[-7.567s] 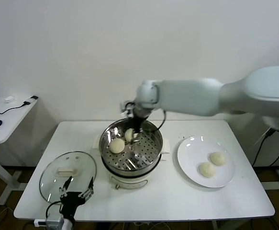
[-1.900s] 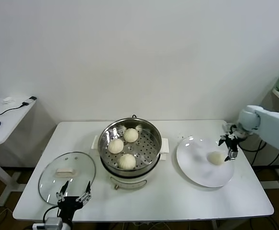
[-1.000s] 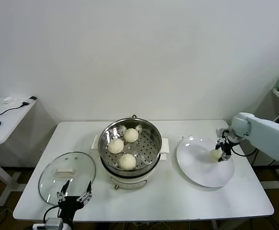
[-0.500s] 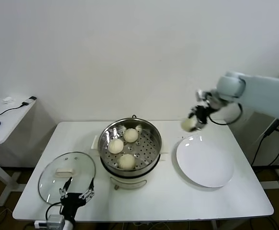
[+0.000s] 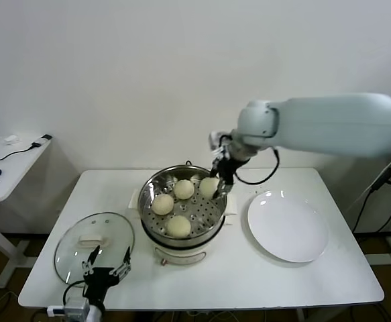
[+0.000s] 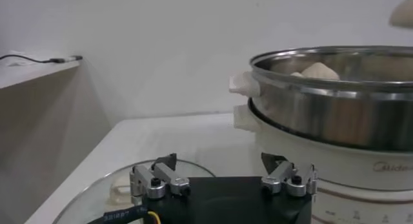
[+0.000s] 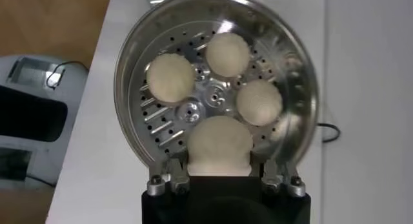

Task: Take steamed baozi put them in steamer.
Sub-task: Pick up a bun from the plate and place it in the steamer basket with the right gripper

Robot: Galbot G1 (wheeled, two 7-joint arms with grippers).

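The left gripper (image 5: 106, 266) is waiting with jaws spread beside the glass lid (image 5: 94, 241). The right gripper (image 5: 216, 182) is pinching a baozi (image 5: 209, 187) between its jaws, directly above the steamer (image 5: 184, 204) holding three buns (image 5: 178, 225).

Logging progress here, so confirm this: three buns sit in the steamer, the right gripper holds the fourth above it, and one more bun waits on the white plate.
Not quite. The white plate is empty, as the head view shows. The rest holds: three buns sit in the steamer, and the right gripper holds the fourth bun above it.
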